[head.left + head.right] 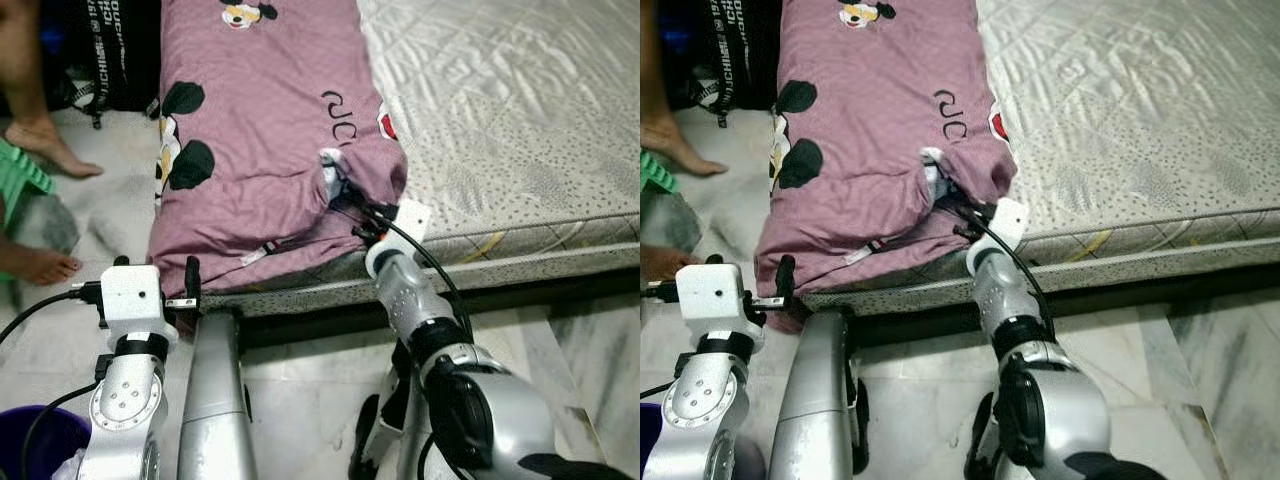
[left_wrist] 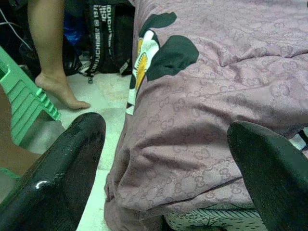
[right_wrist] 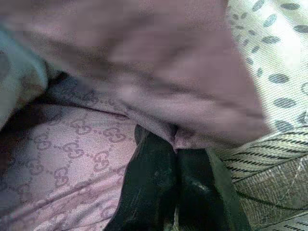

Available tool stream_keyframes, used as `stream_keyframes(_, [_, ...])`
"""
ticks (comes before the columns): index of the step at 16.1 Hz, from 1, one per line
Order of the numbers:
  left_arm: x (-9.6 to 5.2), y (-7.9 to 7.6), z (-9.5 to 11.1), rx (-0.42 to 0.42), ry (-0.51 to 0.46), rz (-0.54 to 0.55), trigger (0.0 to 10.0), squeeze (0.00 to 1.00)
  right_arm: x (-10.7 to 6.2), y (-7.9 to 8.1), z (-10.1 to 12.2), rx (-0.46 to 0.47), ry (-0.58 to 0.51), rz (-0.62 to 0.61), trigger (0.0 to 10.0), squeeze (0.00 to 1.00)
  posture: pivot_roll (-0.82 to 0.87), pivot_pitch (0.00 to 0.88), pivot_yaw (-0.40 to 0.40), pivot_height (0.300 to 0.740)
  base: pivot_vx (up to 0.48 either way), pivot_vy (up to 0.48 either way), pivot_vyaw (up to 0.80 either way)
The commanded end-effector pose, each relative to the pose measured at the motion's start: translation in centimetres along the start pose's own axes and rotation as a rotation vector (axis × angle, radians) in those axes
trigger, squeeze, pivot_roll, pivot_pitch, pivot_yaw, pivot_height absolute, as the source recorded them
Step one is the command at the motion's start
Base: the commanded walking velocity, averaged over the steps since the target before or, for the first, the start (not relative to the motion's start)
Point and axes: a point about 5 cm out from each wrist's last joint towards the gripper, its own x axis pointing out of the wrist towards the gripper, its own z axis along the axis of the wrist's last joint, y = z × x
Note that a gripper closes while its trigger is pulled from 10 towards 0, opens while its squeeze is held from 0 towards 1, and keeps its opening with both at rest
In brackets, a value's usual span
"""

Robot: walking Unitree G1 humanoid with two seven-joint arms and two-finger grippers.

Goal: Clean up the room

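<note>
A mauve blanket point(image 1: 260, 130) printed with cartoon mice lies along the left side of the mattress point(image 1: 520, 120) and hangs over its near edge. My right gripper point(image 3: 175, 144) is shut on a fold of the blanket at its near right corner point(image 1: 350, 195), just above the mattress edge. The fingers point(image 3: 149, 183) press together with cloth bunched over them. My left gripper point(image 2: 166, 127) is open and points at the blanket's near left corner, a little short of the cloth, with nothing between its fingers point(image 2: 62, 159).
A person's bare feet point(image 1: 50, 150) stand on the pale floor to the left, by a green plastic stool point(image 1: 20, 175). A black bag point(image 1: 110, 50) leans at the back left. A purple bucket point(image 1: 40, 435) sits by my left arm.
</note>
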Motion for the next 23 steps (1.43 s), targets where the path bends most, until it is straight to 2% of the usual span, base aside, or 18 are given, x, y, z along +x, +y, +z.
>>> stream_keyframes(1, [0.0,0.1,-0.5,-0.005,0.021,0.010,10.0,0.00,-0.4,-2.7,-0.4,-0.003,0.015,-0.076,0.0,0.00,0.20,0.196,-0.022,0.515,0.000,0.000,0.00])
stream_keyframes(3, [0.1,0.0,-0.5,-0.009,0.022,0.008,10.0,0.00,-0.8,-3.3,-0.6,-0.008,0.021,-0.085,0.0,0.00,0.19,0.195,-0.021,0.515,0.000,0.000,0.00])
stream_keyframes(6, [0.4,-0.3,-0.8,-0.016,0.031,0.001,10.0,0.00,-2.0,-5.6,-1.4,-0.077,0.042,-0.139,0.2,0.00,0.18,0.189,-0.022,0.515,0.000,0.000,0.00])
stream_keyframes(7, [0.4,-0.3,-0.8,-0.016,0.031,0.001,10.0,0.00,-2.0,-5.6,-1.4,-0.077,0.042,-0.139,0.2,0.00,0.18,0.189,-0.022,0.515,0.000,0.000,0.00])
stream_keyframes(8, [0.4,-0.3,-0.8,-0.017,0.032,0.000,10.0,0.00,-2.4,-6.4,-0.8,-0.153,-0.010,-0.169,9.6,1.00,0.17,0.185,-0.023,0.515,0.000,0.000,0.00])
stream_keyframes(9, [0.5,-0.4,-0.9,-0.018,0.033,0.000,10.0,0.00,-2.9,-6.9,-0.3,-0.185,-0.040,-0.181,10.0,1.00,0.17,0.180,-0.023,0.515,0.000,0.000,0.00])
stream_keyframes(11, [0.6,-0.4,-0.9,-0.017,0.034,-0.002,10.0,0.00,-3.4,-7.2,-0.2,-0.201,-0.049,-0.188,10.0,1.00,0.16,0.175,-0.022,0.515,0.000,0.000,0.00])
stream_keyframes(13, [0.8,-0.6,-1.0,-0.019,0.033,-0.006,10.0,0.00,-4.3,-7.6,-0.2,-0.280,-0.072,-0.174,10.0,1.00,0.15,0.168,-0.022,0.515,0.000,0.000,0.00])
stream_keyframes(15, [1.1,-0.7,-1.0,-0.018,0.027,-0.011,10.0,0.00,-5.9,-7.6,-0.2,-0.418,-0.096,-0.119,10.0,1.00,0.15,0.160,-0.017,0.515,0.000,0.000,0.00])
stream_keyframes(18, [1.4,-0.7,-1.0,-0.017,0.022,-0.017,10.0,0.00,-6.7,-7.0,-1.2,-0.473,-0.001,0.006,10.0,1.00,0.14,0.152,-0.008,0.515,0.000,0.000,0.00])
stream_keyframes(19, [1.5,-0.7,-1.0,-0.016,0.020,-0.020,10.0,0.00,-6.5,-7.1,-0.4,-0.484,-0.033,-0.009,10.0,1.00,0.14,0.151,-0.006,0.515,0.000,0.000,0.00])
stream_keyframes(21, [1.7,-0.8,-0.9,-0.016,0.015,-0.023,10.0,0.00,-5.8,-6.1,3.1,-0.430,-0.176,-0.034,10.0,1.00,0.14,0.146,-0.001,0.515,0.000,0.000,0.00])
stream_keyframes(23, [1.9,-1.0,-0.8,-0.017,0.009,-0.029,10.0,0.00,-4.9,-4.1,7.9,-0.371,-0.403,-0.018,10.0,1.00,0.15,0.140,0.002,0.515,0.000,0.000,0.00])
